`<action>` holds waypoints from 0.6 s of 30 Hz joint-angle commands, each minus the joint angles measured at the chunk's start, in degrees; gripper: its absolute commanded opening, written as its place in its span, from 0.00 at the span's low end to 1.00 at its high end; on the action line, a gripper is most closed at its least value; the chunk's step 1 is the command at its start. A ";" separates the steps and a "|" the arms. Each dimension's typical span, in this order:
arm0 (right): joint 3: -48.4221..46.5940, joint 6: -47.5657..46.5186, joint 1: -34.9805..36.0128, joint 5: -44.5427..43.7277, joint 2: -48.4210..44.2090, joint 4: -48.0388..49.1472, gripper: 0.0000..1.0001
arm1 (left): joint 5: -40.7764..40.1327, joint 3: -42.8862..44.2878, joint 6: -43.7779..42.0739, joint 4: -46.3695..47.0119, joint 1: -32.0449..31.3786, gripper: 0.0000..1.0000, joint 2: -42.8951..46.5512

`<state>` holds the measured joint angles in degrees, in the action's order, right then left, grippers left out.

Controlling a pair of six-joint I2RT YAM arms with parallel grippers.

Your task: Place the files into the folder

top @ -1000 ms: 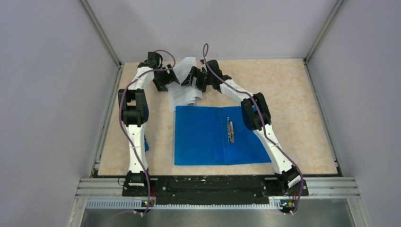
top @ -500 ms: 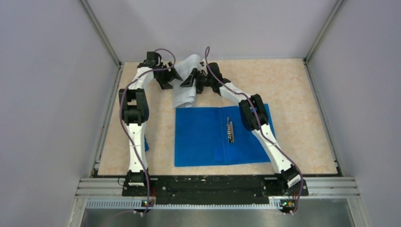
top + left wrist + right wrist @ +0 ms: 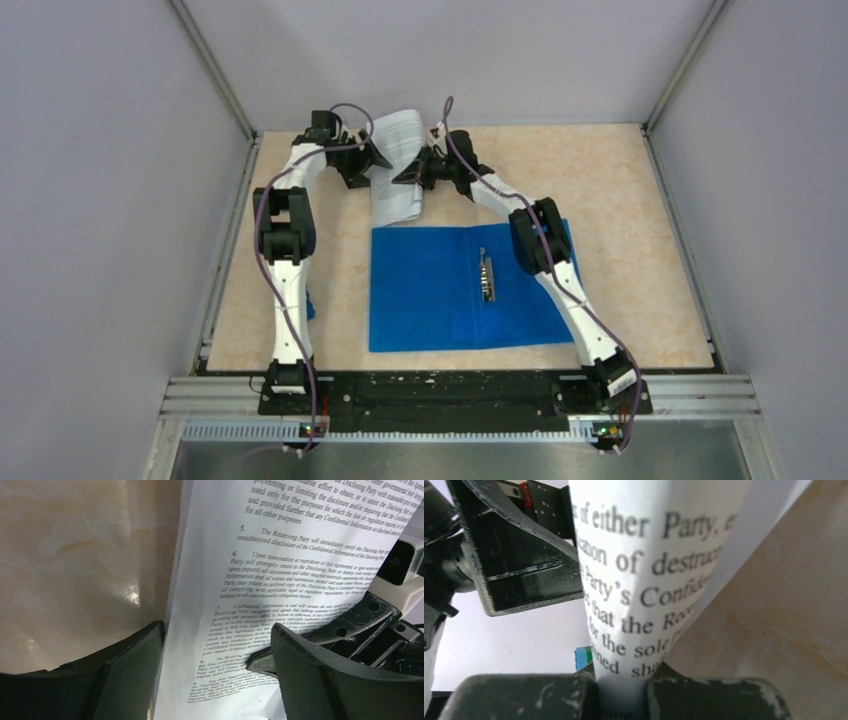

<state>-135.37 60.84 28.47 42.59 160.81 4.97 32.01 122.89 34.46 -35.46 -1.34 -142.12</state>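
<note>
The files (image 3: 397, 165), white sheets printed with black text, hang curled above the table's back edge between both grippers. My right gripper (image 3: 408, 176) (image 3: 621, 681) is shut on the sheets' edge, and the files (image 3: 649, 570) rise straight out of its jaws. My left gripper (image 3: 372, 156) (image 3: 216, 630) is open. The files (image 3: 280, 555) pass between its wide-apart fingers without being pinched. The blue folder (image 3: 430, 290) lies open and flat on the table in front of them, with its metal clip (image 3: 487, 276) near its middle.
A small blue block (image 3: 310, 305) lies beside the left arm's lower link, near the table's left edge. Grey walls close in the back and both sides. The right arm reaches over the folder's right half.
My right gripper has shut on the sheets' edge. The sheets still hang close to the folder's back edge. The left gripper has stayed open.
</note>
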 commanded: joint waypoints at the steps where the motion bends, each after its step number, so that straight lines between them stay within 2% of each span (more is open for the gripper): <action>1: -0.33 1.39 -0.23 2.22 -5.62 6.29 0.00 | 2.18 0.42 -0.26 2.17 2.16 0.84 4.61; 8: 0.54 2.90 -0.60 5.28 -13.01 7.20 0.00 | 6.24 -4.29 -0.75 5.27 3.81 0.88 16.31; 18: 20.73 7.35 -0.61 9.47 -35.13 15.28 0.00 | 14.54 -24.21 5.12 18.18 3.75 0.89 37.10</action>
<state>-119.92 66.30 27.99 49.15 137.69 13.56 40.75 105.25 36.18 -25.82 2.83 -112.71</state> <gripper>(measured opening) 0.012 0.889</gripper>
